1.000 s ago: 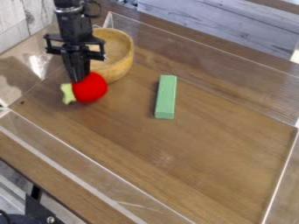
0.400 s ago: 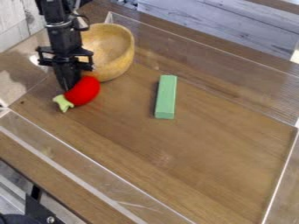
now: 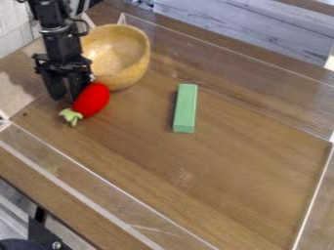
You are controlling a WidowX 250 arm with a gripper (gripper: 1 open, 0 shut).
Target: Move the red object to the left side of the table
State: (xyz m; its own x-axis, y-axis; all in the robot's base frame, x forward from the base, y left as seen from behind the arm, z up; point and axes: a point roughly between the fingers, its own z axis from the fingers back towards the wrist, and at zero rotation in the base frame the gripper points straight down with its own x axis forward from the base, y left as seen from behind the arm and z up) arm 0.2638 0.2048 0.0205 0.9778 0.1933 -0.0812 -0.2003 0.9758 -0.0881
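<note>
The red object [image 3: 90,99] is a small round red toy fruit with a light green leafy end [image 3: 69,116]. It lies on the brown wooden table [image 3: 222,176] near the left side, just in front of the wooden bowl. My gripper [image 3: 61,90] points straight down, right beside the fruit on its left. The black fingers stand apart and open, and the fruit rests on the table outside their grip, against the right finger [image 3: 81,84].
A wooden bowl [image 3: 115,54] stands behind the gripper, close to it. A green rectangular block [image 3: 187,107] lies mid-table to the right. A clear plastic rim [image 3: 78,195] runs along the table's edges.
The gripper carried the red fruit left and down, away from the bowl's front, then opened. The fruit now lies released on the table.
</note>
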